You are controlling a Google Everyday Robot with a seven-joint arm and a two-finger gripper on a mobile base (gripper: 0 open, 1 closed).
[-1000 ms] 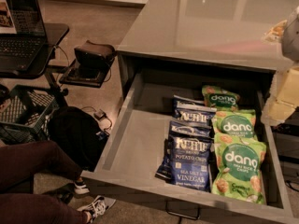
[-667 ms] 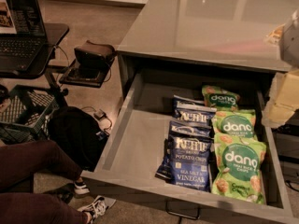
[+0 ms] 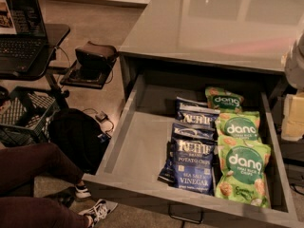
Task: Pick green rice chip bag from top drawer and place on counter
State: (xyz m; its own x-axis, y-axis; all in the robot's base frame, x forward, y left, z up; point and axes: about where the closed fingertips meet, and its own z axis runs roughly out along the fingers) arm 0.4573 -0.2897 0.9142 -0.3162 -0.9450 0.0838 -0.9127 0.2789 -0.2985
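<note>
The top drawer (image 3: 119, 141) stands pulled open below the counter (image 3: 213, 23), and its dark pull handle (image 3: 185, 217) shows at the front. Three green rice chip bags lie in a row along the drawer's right side: one at the back (image 3: 224, 100), one in the middle (image 3: 237, 126) and the largest-looking one nearest the front (image 3: 243, 175). My gripper (image 3: 295, 110) shows only as pale parts at the right edge, beside the drawer's right wall and above the level of the bags. It touches no bag.
Dark blue Kettle potato chip bags (image 3: 192, 167) lie overlapped just left of the green ones. The drawer's left half is bare grey floor. On the left stand a laptop on a stand (image 3: 21, 27), a black crate (image 3: 23, 118), a dark bag (image 3: 76, 137) and a seated person's legs (image 3: 33, 175).
</note>
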